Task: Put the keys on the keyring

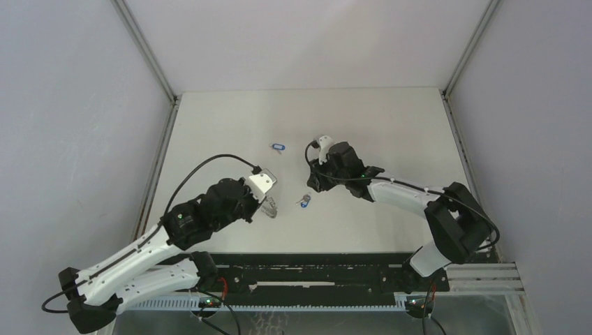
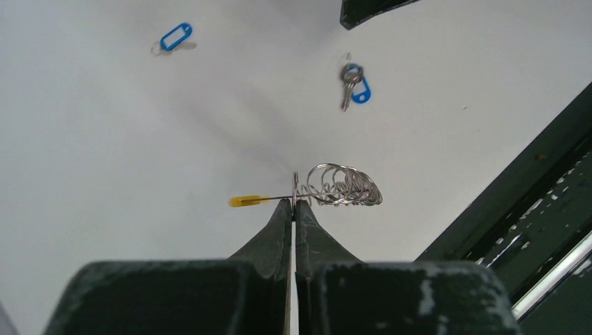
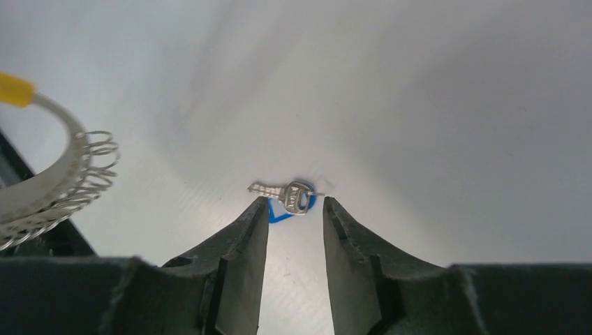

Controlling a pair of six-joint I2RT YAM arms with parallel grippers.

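Note:
One key with a blue tag lies flat on the white table, just beyond my right gripper, whose fingers stand open with nothing between them. From above, this key sits between both grippers, with the right gripper over it. A second blue-tagged key lies farther back; the left wrist view shows it as well. My left gripper is shut on the keyring, a silvery wire loop with a yellow end, held well above the table. The keyring also shows at the left of the right wrist view.
A black rail runs along the table's near edge, close to the left gripper's right side. Grey walls enclose the table on the left, back and right, with metal posts at the corners.

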